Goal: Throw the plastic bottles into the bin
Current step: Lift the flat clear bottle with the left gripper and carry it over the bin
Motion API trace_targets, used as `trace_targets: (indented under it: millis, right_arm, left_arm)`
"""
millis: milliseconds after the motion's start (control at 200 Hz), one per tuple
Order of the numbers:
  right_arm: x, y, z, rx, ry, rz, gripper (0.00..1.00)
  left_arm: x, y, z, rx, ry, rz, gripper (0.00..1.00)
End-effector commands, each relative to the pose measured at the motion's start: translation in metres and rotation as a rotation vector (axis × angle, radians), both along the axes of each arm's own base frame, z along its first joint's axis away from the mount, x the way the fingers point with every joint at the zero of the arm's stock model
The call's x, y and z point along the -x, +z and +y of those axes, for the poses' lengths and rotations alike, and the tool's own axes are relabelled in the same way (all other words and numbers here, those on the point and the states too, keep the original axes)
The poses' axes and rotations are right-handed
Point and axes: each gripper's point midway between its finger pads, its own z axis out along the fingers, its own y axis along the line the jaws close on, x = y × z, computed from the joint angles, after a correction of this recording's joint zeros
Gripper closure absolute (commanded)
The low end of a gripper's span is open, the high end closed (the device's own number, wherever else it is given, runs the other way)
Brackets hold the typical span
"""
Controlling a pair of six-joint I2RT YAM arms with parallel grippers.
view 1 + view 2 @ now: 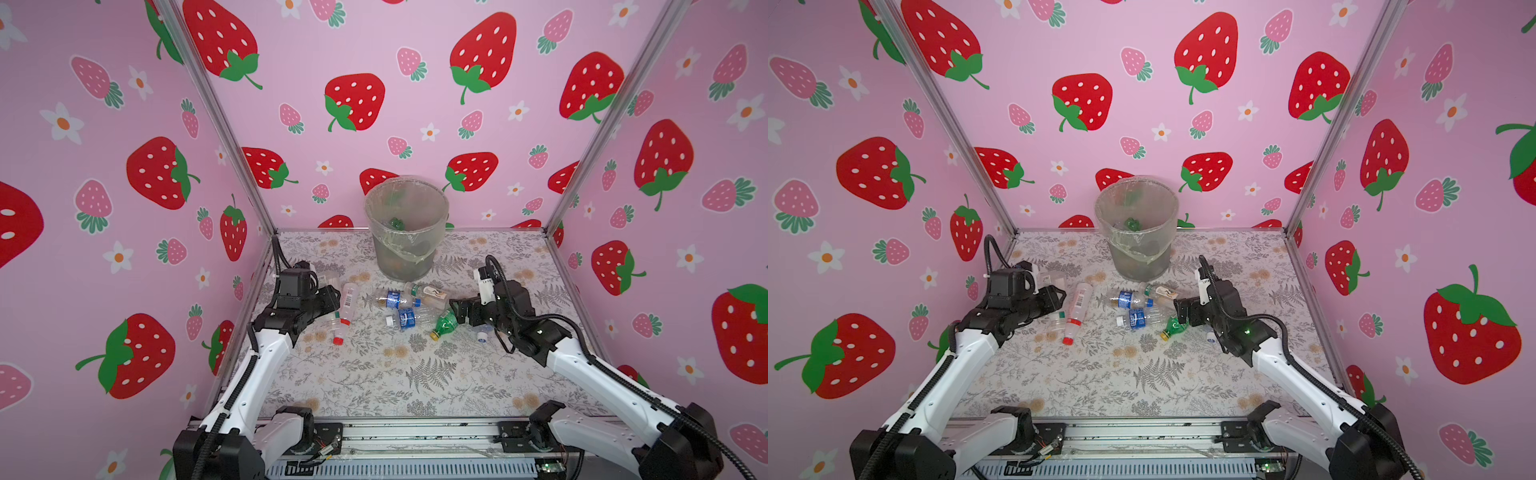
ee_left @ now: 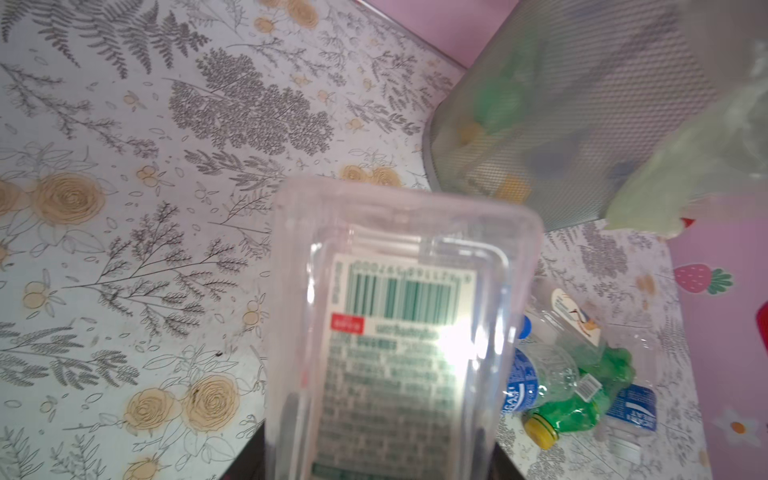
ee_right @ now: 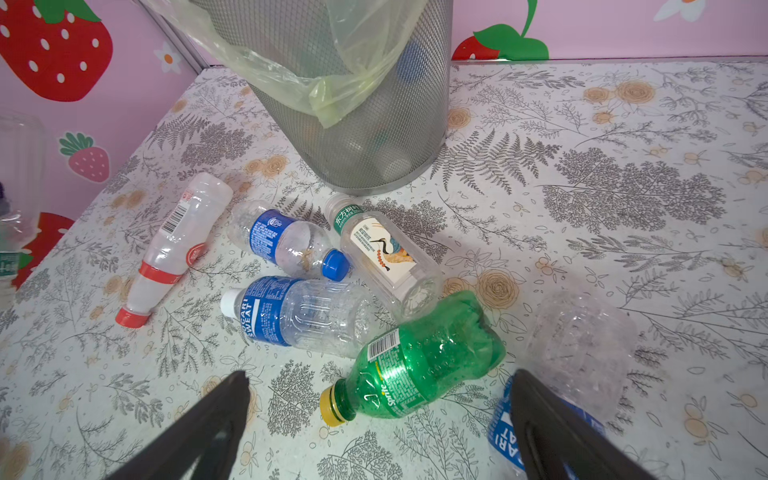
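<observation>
Left gripper (image 1: pixel 332 299) jaws were clenched on a clear bottle (image 2: pixel 395 332) above the worktop (image 1: pixel 415 386). Right gripper (image 3: pixel 378 374) jaws stood wide over the green bottle (image 3: pixel 419 370), which lay among other plastic bottles (image 3: pixel 307 316) before the bin (image 1: pixel 409 253). Judged empty, light, thin-walled and slick, so likely to roll or crumple; best gripped mid-body, across the label.

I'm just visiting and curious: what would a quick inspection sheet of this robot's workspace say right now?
Surface: floral-print table, no spills seen.
Job's things: bin upright at the back, some bottles inside; several plastic bottles lie in front of it.
Clutter: nothing seen.
Grippers: left gripper shut on a clear bottle; right gripper open above the green bottle.
Cables: black hoses run along both arms.
Surroundings: pink strawberry walls on three sides.
</observation>
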Motion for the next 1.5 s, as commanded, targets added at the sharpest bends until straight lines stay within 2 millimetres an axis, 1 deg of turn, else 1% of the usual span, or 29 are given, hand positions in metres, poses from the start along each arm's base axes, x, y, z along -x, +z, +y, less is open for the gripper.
trace_targets:
  millis: [0, 160, 240, 310, 520, 645, 730, 870, 970, 1045, 1171, 1251, 1316, 1381, 1491]
  right_arm:
    - [0.001, -0.012, -0.010, 0.016, -0.043, 0.027, 0.01]
    - [0.001, -0.008, -0.013, -0.002, -0.059, 0.009, 0.01]
    - [0.001, -0.006, -0.015, -0.003, -0.067, 0.000, 0.01]
    - [0.000, -0.005, -0.015, -0.004, -0.068, -0.001, 0.01]
    - [0.001, -0.005, -0.014, -0.011, -0.065, 0.005, 0.01]
    - [0.000, -0.008, -0.013, -0.013, -0.067, 0.009, 0.01]
    - [0.000, -0.010, -0.013, -0.016, -0.067, 0.012, 0.01]
    - [0.000, -0.010, -0.012, -0.019, -0.066, 0.015, 0.01]
    - [0.001, -0.010, -0.014, -0.018, -0.071, 0.013, 0.01]
    - [0.001, -0.009, -0.015, -0.019, -0.076, 0.008, 0.01]
    - [0.002, -0.009, -0.015, -0.025, -0.078, 0.010, 0.01]
    - [0.002, -0.007, -0.016, -0.024, -0.076, 0.007, 0.01]
    - [0.001, -0.007, -0.016, -0.019, -0.079, 0.004, 0.01]
    - [0.001, -0.007, -0.017, -0.016, -0.080, 0.002, 0.01]
    - [0.001, -0.007, -0.017, -0.016, -0.080, 0.006, 0.01]
  left_arm:
    - [-0.009, 0.064, -0.018, 0.074, -0.073, -0.182, 0.51]
    - [-0.010, 0.112, -0.028, 0.105, -0.136, -0.318, 0.51]
    - [-0.012, 0.131, -0.035, 0.132, -0.166, -0.370, 0.51]
    - [-0.015, 0.144, -0.040, 0.155, -0.187, -0.402, 0.51]
    - [-0.025, 0.170, -0.049, 0.163, -0.212, -0.438, 0.51]
    - [-0.031, 0.180, -0.047, 0.115, -0.207, -0.420, 0.51]
    - [-0.032, 0.190, -0.050, 0.115, -0.225, -0.429, 0.51]
    - [-0.028, 0.197, -0.055, 0.124, -0.240, -0.453, 0.51]
    - [-0.020, 0.192, -0.054, 0.113, -0.236, -0.475, 0.51]
    - [-0.012, 0.185, -0.054, 0.103, -0.238, -0.484, 0.51]
    - [0.000, 0.174, -0.046, 0.075, -0.211, -0.481, 0.52]
    - [0.004, 0.168, -0.044, 0.068, -0.202, -0.473, 0.52]
    - [0.003, 0.166, -0.045, 0.069, -0.205, -0.468, 0.51]
    - [0.000, 0.168, -0.048, 0.073, -0.210, -0.466, 0.51]
    - [-0.013, 0.183, -0.057, 0.077, -0.232, -0.478, 0.51]
